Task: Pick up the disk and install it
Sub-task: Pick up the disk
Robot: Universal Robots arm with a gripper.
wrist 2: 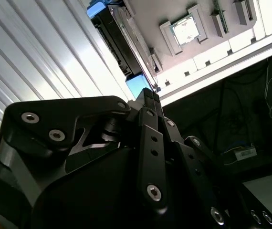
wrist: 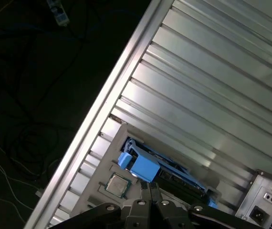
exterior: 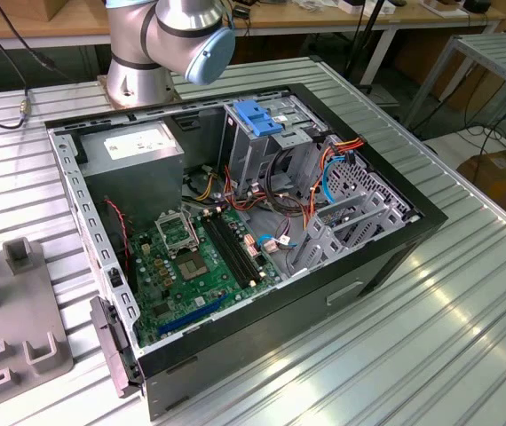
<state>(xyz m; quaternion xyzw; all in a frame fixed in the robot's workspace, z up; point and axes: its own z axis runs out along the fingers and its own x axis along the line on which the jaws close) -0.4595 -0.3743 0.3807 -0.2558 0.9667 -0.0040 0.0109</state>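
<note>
1. The jaws of the gripper (wrist 2: 150, 94) were together, tip against tip, with nothing between them. This was seen in both wrist views.
2. The blue-framed disk (wrist 2: 119, 40) seemed to stand on its edge in a grey holder (wrist 2: 150, 14) on the table (wrist: 212, 95), outside the case (wrist: 265, 200). The gripper was just beside one blue end of the disk. Whether it touched that end, I could not tell.
3. In my judgement the step in hand was the pick-up, at its very beginning. The disk was not gripped and the installing was not begun.
4. A grasp would call for the jaws to part wide enough for the disk. They would also need to close squarely on it, so that the thin disk does not tip in the holder.
5. The second wrist view showed the gripper's black body and the narrow side of the disk. A chip (wrist 2: 186, 28) lay in the holder beyond it.
6. The first wrist view showed the disk from the other side, the edge of the table, and a corner of the case near the holder.
7. The exterior view gave the place of installing. The case lay open on the table near the arm (exterior: 173, 35), and inside it stood a metal cage (exterior: 257, 155) with a blue latch (exterior: 255, 117) on top.
</note>
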